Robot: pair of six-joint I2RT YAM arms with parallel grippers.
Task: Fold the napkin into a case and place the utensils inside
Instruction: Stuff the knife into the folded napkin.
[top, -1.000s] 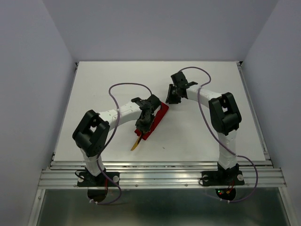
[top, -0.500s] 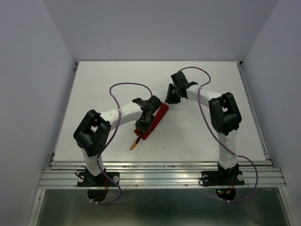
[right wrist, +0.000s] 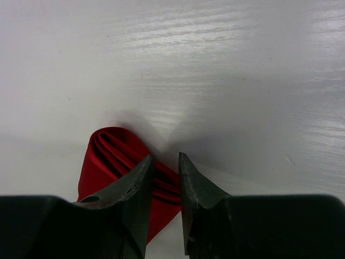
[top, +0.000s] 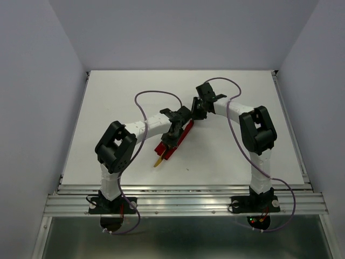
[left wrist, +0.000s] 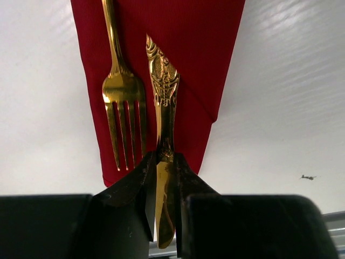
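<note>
The napkin (top: 186, 131), folded into a narrow bright red case (left wrist: 199, 54), lies slantwise at the table's middle. On it rests the fork (left wrist: 123, 94), tines toward the left wrist camera, its handle running up the cloth. My left gripper (left wrist: 164, 156) is shut on the gold knife (left wrist: 163, 91). The knife's ornate handle end lies on the cloth beside the fork, and its blade tip (top: 158, 161) pokes out past the case's near end. My right gripper (right wrist: 166, 157) sits over the case's far folded end (right wrist: 108, 156), jaws slightly apart, the folded cloth between them.
The white table (top: 242, 151) is walled by pale panels left, right and behind. A metal rail (top: 183, 197) runs along its near edge. Both arms' cables loop above the table near the case.
My left gripper has moved right and farther from the bases with the knife, sliding it further up along the case. The right arm has not moved.
</note>
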